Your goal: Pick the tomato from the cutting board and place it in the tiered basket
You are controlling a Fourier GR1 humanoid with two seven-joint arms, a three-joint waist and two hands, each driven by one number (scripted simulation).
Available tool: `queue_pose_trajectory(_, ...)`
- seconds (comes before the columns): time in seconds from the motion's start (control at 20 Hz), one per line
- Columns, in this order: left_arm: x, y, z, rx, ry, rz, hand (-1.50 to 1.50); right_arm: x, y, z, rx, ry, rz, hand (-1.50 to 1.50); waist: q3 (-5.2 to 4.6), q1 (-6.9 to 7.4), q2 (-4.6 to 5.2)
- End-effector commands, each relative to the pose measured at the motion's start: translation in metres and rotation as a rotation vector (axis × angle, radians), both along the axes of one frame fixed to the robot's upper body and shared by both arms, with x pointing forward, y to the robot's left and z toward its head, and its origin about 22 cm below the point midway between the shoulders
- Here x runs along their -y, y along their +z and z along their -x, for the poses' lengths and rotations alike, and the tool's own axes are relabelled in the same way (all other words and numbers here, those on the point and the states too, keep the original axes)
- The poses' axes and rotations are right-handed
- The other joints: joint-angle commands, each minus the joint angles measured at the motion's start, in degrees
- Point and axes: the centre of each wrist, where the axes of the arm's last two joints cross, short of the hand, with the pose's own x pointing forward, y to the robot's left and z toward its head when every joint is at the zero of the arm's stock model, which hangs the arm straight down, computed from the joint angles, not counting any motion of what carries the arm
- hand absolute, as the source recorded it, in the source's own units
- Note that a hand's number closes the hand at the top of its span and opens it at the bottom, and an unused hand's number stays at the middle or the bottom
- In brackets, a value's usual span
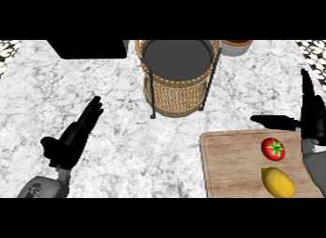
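A red tomato with a green stem lies on the wooden cutting board at the lower right. The wicker tiered basket stands at the back centre, its dark top tier facing up. My right hand hovers just above and right of the tomato, fingers straight and thumb pointing left, holding nothing. My left hand is open at the lower left, far from both board and basket.
A yellow lemon lies on the board in front of the tomato. A dark box sits at the back left and a small pot at the back right of the basket. Patterned tiles border both sides.
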Motion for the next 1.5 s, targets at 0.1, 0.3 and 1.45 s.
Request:
queue_pose_trajectory(0.1, -0.003, 0.000, -0.001, 0.002, 0.010, -0.017, 0.00, 0.024, 0.010, 0.012, -0.483, 0.007, 0.344, -1.50, -0.38, 0.05, -0.27)
queue_pose_trajectory(0.3, 0.000, 0.007, -0.007, 0.010, -0.001, -0.005, 0.00, -0.013, 0.050, 0.007, -0.649, 0.063, 0.441, -1.50, -0.11, 0.02, -0.52)
queue_pose_trajectory(1.45, 0.009, -0.007, -0.004, 0.011, -0.011, 0.021, 0.00, -0.055, 0.050, 0.017, -0.904, -0.153, 0.414, -1.50, 0.54, 1.16, 0.64)
